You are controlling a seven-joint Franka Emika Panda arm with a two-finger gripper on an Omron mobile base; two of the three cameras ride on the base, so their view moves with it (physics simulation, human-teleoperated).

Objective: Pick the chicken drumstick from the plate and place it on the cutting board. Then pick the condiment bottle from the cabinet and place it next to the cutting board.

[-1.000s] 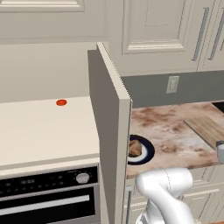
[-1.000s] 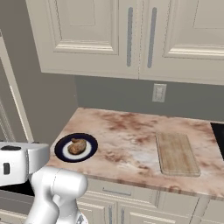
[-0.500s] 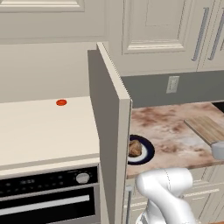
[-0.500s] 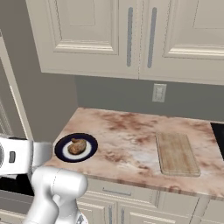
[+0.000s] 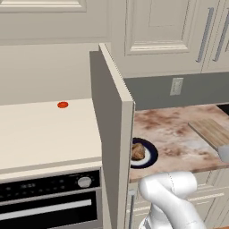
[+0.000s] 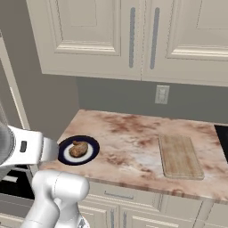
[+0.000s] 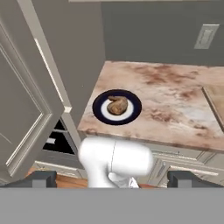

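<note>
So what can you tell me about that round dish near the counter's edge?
The plate is round, with a wide dark navy rim and a white centre. It lies flat on the pink-brown marbled countertop, near the front edge at the end by the open cabinet door. A small golden-brown chicken drumstick rests on its middle.

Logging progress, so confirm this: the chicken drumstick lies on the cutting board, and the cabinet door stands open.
Not right. The chicken drumstick lies on the plate, as the right base view shows; the cutting board is bare. The cabinet door does stand open.
</note>
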